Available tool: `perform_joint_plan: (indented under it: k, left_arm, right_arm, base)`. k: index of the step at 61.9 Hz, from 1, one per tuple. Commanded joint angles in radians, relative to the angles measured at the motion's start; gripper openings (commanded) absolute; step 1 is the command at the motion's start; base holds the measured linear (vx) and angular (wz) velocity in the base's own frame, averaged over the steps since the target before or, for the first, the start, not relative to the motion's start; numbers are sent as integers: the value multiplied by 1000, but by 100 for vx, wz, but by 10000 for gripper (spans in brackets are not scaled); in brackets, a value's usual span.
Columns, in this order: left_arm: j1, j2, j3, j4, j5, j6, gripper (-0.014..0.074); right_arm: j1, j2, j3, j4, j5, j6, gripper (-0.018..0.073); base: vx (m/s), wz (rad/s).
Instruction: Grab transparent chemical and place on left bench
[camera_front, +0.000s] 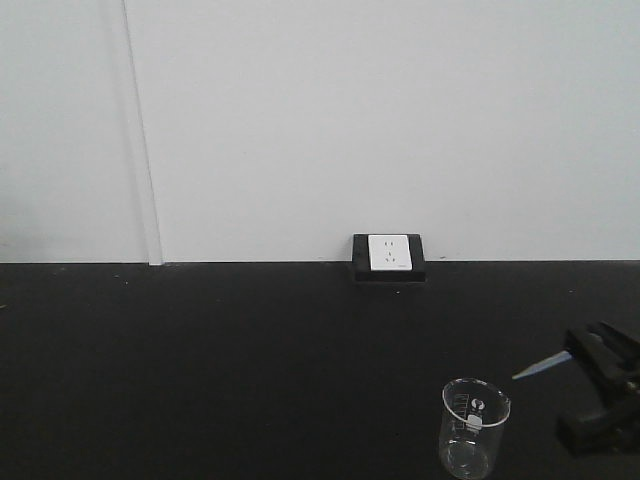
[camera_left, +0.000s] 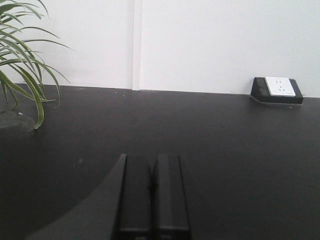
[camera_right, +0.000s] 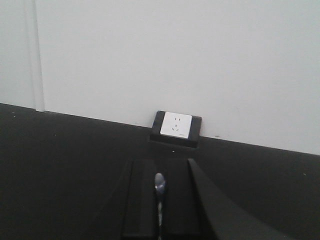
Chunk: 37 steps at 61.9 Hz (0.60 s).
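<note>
The left claw (camera_left: 151, 159) has its two black fingers pressed flat together with no gap showing. The right claw (camera_right: 160, 167) is closed on a thin clear stick (camera_right: 159, 186), whose pale tip juts out past its fingertips

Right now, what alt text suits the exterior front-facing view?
A clear glass beaker stands low right on a black counter. Beside it, the right gripper holds a thin pale rod; a white wall socket sits behind.

Upright clear beaker (camera_front: 474, 430), on black counter (camera_front: 200, 370)
</note>
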Motion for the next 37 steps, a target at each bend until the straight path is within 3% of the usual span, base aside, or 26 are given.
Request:
perform_joint_plan:
  k: [1,8,23,37]
  left_arm:
    - [-2,-19,16,-1,-78,-8,-3]
    - [-2,-19,16,-1,-78,-8,-3]
    - [-2,-19,16,-1,-78,-8,-3]
    - [-2,-19,16,-1,-78,-8,-3]
  right_arm:
    - [-6,-183,26,-57,109,73,-8]
    - [-6,-369,109,-142,165,65,-8]
    - [-6,-567,194,-139,220,92,-8]
    - [-6,-610,211,-139,240,92,-8]
  base:
    - [0,0]
    - [0,0]
    - [0,0]
    - [0,0]
